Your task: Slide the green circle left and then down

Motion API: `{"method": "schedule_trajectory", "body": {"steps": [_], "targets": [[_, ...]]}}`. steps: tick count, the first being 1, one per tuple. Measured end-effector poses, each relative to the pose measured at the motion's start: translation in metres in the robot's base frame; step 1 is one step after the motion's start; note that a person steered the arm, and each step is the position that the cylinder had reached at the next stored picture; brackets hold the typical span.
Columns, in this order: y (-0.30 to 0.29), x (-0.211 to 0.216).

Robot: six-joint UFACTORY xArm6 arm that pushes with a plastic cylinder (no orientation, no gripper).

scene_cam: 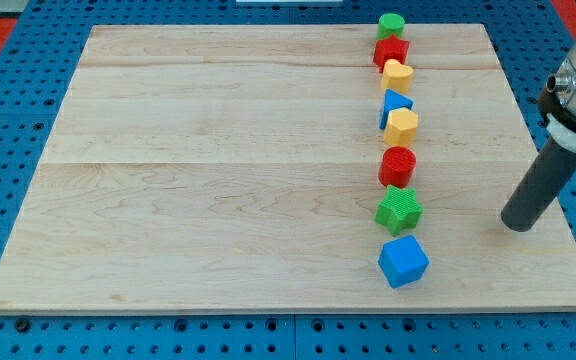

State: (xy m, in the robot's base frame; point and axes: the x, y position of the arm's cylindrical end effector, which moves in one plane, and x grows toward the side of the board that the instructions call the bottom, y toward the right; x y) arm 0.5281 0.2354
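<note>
Camera view: tip (516,226), no jaws fitted so state untellable, well below-right of green circle (390,25); swing round its right side, clear of red block (391,52), push left.

No text, label, brand, number or sign can be read anywhere in the view. Nothing is printed on the wooden worktop (218,180), and no marking is carried by any of the coloured blocks lined up on it. No lettering can be made out on the dark rod at about 3 o'clock.
</note>
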Motion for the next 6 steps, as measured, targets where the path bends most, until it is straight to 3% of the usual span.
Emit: {"method": "schedule_trajectory", "body": {"steps": [1,3,6], "targets": [[0.035,-0.016],[0.079,-0.150],[0.061,-0.337]]}}
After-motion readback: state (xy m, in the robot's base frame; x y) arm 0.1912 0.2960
